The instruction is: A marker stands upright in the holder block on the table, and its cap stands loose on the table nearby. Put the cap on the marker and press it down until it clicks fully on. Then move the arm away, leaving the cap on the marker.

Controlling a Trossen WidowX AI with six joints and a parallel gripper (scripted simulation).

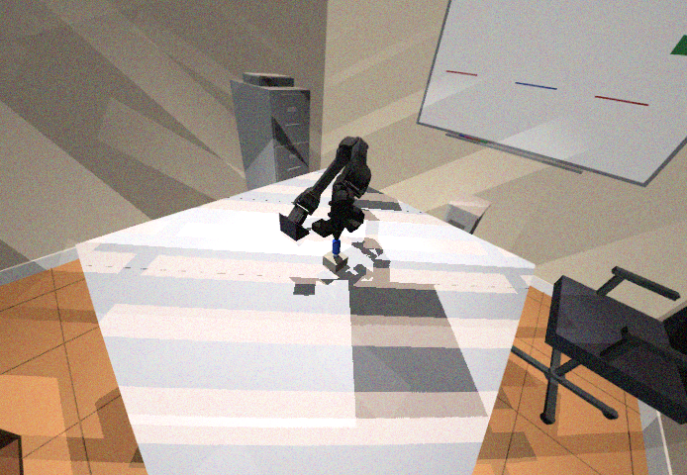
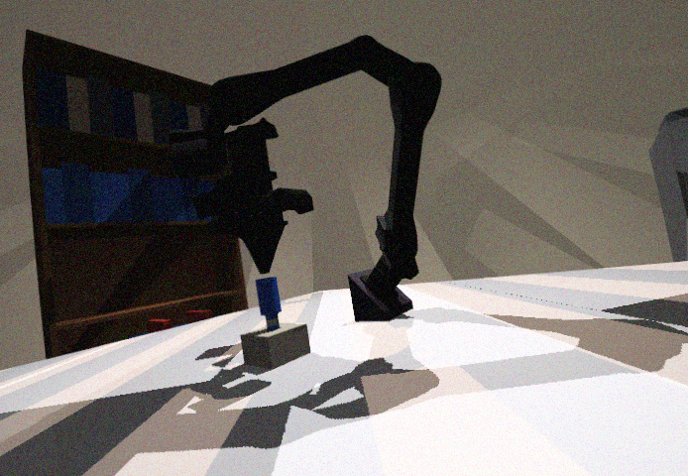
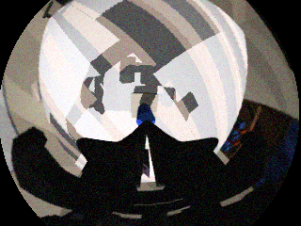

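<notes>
The blue cap (image 1: pixel 336 245) (image 2: pixel 267 294) (image 3: pixel 146 113) stands upright over the top of the marker. A short piece of the marker (image 2: pixel 272 323) shows between the cap and the holder block (image 1: pixel 334 261) (image 2: pixel 275 347) (image 3: pixel 136 104). Whether the cap is fully clicked on cannot be told. My gripper (image 2: pixel 266 272) (image 3: pixel 147 123) is shut with its tips together and nothing between them. It points down, with its tips just above the cap's top, at or very near it; contact is unclear.
The arm's base (image 1: pixel 294 226) (image 2: pixel 379 299) stands on the table (image 1: pixel 232 363) (image 2: pixel 524 426) behind the block. A dark bookcase (image 2: pixel 36 235), a filing cabinet (image 1: pixel 291 129) and a chair (image 1: pixel 608 335) stand beyond the table. Patchy shadows lie around the block.
</notes>
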